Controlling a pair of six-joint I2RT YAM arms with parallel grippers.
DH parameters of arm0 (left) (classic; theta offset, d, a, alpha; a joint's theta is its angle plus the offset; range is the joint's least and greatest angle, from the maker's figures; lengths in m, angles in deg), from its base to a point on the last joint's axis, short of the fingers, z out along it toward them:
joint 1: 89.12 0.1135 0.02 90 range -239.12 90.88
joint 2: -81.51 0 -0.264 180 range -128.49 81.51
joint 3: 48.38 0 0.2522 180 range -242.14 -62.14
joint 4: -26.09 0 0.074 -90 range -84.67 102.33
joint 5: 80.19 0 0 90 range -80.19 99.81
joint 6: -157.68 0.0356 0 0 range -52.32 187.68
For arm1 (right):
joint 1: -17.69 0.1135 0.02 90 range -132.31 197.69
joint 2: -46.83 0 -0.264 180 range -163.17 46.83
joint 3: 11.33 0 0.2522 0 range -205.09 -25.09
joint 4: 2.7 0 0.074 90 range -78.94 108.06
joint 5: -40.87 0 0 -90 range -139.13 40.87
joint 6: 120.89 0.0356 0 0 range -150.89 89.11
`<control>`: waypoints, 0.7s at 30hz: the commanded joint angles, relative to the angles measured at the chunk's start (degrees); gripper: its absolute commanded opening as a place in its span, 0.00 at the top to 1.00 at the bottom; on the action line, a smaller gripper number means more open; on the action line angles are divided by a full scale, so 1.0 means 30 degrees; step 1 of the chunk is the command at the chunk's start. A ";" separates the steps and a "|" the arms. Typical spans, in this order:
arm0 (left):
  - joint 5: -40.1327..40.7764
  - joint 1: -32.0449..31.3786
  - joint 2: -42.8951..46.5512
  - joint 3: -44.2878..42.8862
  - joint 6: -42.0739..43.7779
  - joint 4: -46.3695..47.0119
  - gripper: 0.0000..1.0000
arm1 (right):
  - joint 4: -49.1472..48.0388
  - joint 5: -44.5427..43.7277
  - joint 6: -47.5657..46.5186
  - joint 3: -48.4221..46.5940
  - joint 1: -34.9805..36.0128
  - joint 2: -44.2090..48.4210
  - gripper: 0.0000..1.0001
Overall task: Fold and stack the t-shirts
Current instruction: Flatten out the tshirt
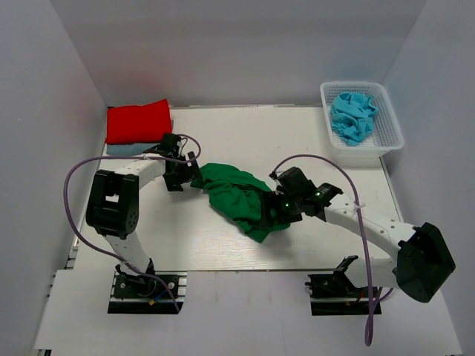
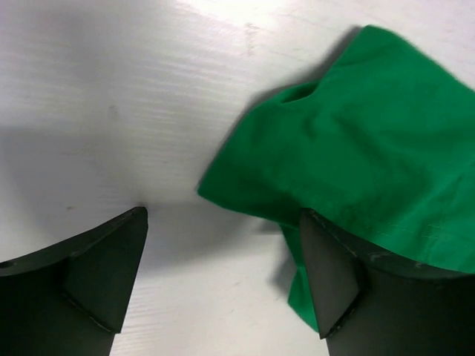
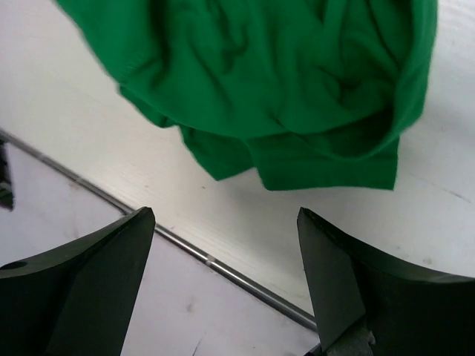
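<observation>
The dark green t-shirt (image 1: 236, 199) lies crumpled in the middle of the table (image 1: 223, 252), bunched and twisted on itself with no sleeve or hem laid out flat. It has not yet been spread, so I judge the fold itself has not begun.

The left gripper (image 2: 223, 215) sits low at the shirt's left end with its fingers wide apart. One finger is over bare table, and the other has a flap of green cloth beneath it. Nothing is pinched.

The right gripper (image 3: 223, 215) is at the opposite, near-right end, and it too is spread open and holding nothing. The rolled hem lies just ahead of its tips, and the table's front edge is close beneath. With one arm at each end, the pair look set to take two corners and pull the cloth out flat.

At the far left corner a bright red t-shirt (image 1: 137, 122) rests folded on top of a pale blue one (image 1: 122, 149) — that is the stack, kept well apart from the working area so spreading will not disturb it.

At the far right, the white mesh basket (image 1: 356, 84) holds the turquoise shirts (image 1: 352, 117) in a loose heap, likely waiting their turn.
</observation>
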 commanded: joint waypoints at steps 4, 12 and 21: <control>-0.2700 -0.0428 -0.0381 0.1493 -0.0321 0.2060 0.15 | 0.0314 -0.3849 0.2552 0.1625 0.0461 0.0543 0.17; -0.3584 -0.1570 -0.0408 0.2931 -0.0321 0.2944 0.63 | 0.1952 -0.8459 0.5569 0.2301 0.0022 0.2357 0.10; 0.0773 -0.1775 0.2041 0.2345 -0.1461 0.2032 1.00 | 0.3067 -0.9515 0.6627 0.2829 -0.1208 0.3359 0.10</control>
